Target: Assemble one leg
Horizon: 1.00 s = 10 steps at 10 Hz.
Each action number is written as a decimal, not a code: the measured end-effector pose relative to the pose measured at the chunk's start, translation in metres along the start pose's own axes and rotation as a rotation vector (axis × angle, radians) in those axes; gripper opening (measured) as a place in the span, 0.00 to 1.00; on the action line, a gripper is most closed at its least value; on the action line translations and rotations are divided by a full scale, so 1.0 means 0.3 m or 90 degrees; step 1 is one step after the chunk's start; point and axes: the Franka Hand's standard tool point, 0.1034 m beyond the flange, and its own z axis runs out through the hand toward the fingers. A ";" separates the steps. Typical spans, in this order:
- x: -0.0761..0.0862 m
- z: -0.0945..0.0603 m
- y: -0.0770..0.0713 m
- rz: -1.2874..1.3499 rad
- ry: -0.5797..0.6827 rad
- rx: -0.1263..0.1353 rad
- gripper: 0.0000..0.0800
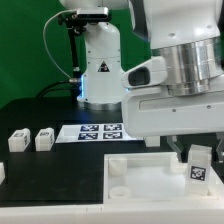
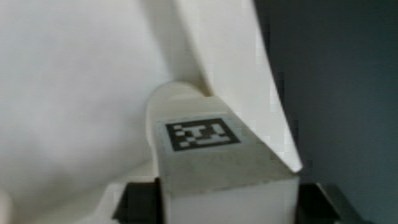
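Note:
My gripper [image 1: 199, 157] is shut on one leg [image 1: 200, 168], a small white post with a black-and-white tag facing the camera. I hold it upright over the large flat white square piece [image 1: 140, 178], near that piece's corner on the exterior view's right. In the wrist view the leg [image 2: 210, 150] fills the middle, its tag showing, with the dark fingers [image 2: 146, 203] on either side of it and my gripper [image 2: 228, 208] closed around it. The white piece [image 2: 71, 90] lies beyond. I cannot tell whether the leg touches the piece.
Two more legs [image 1: 17, 141] [image 1: 43, 140] stand on the black table at the exterior view's left, and a third white part [image 1: 2, 172] shows at the left edge. The marker board [image 1: 95, 131] lies in front of the robot base [image 1: 100, 70].

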 end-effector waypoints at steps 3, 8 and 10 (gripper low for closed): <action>0.013 0.000 0.015 0.299 -0.018 0.036 0.40; -0.004 0.006 0.005 0.558 -0.042 0.043 0.39; -0.006 0.008 0.005 0.539 -0.041 0.043 0.70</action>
